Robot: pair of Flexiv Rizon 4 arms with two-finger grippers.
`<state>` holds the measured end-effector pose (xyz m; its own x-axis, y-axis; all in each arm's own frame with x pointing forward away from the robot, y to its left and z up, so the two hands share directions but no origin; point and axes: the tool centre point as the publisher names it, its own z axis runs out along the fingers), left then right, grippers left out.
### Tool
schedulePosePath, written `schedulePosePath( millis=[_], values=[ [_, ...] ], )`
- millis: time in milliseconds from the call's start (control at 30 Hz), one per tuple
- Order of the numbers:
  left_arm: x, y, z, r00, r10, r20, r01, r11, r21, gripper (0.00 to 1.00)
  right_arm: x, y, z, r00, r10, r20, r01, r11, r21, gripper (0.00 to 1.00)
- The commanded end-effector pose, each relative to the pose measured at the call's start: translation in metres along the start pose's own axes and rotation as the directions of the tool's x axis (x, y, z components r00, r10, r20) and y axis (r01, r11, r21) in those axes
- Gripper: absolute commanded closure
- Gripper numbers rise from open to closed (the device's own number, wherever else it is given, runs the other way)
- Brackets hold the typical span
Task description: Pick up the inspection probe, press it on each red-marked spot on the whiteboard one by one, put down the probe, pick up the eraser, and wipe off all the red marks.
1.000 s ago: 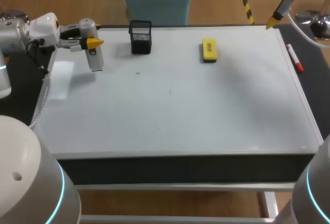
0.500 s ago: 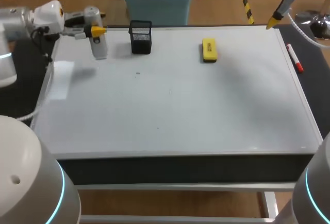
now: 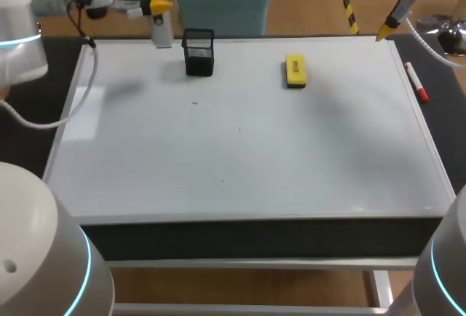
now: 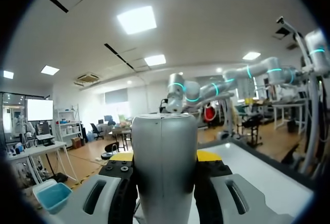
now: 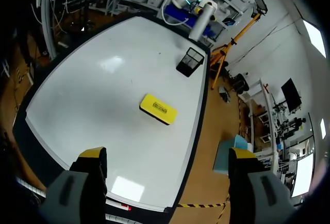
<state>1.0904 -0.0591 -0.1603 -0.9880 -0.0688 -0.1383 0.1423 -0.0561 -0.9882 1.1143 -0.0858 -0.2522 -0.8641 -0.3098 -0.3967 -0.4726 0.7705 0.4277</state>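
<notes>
Grey probe [image 3: 161,25] pinched between my left fingers [image 3: 159,5], at the whiteboard's [image 3: 240,156] far left corner, near black mesh cup [image 3: 198,52]. Right fingers [image 3: 384,32] spread, over far right corner. Yellow eraser [image 3: 295,70] lies on whiteboard.

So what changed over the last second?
The left gripper, shut on the probe throughout, carried it from the board's left side out to the far edge, ending just left of the holder. Nothing was taken hold of or let go. The right gripper, eraser and marker stayed put.
</notes>
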Motion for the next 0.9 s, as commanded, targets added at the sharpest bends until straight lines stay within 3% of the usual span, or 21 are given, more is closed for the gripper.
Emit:
schedulePosePath(
  millis=[33, 467, 900],
  values=[
    [-0.018, 0.001, 0.016, 0.995, -0.004, -0.101, 0.004, 1.000, 0.008, 1.00, -0.001, 0.000, -0.001, 1.000, -0.002, -0.004, 0.002, 1.000, 0.001, 0.00],
    [-0.016, 0.000, 0.054, 0.988, -0.021, -0.155, 0.026, 0.999, 0.034, 1.00, -0.001, 0.000, -0.001, 1.000, -0.002, -0.004, 0.002, 1.000, 0.001, 0.00],
    [-0.024, 0.016, 0.070, 0.986, -0.045, -0.160, 0.051, 0.998, 0.033, 1.00, -0.001, 0.000, -0.001, 1.000, -0.002, -0.004, 0.002, 1.000, 0.001, 0.00]
  ],
)
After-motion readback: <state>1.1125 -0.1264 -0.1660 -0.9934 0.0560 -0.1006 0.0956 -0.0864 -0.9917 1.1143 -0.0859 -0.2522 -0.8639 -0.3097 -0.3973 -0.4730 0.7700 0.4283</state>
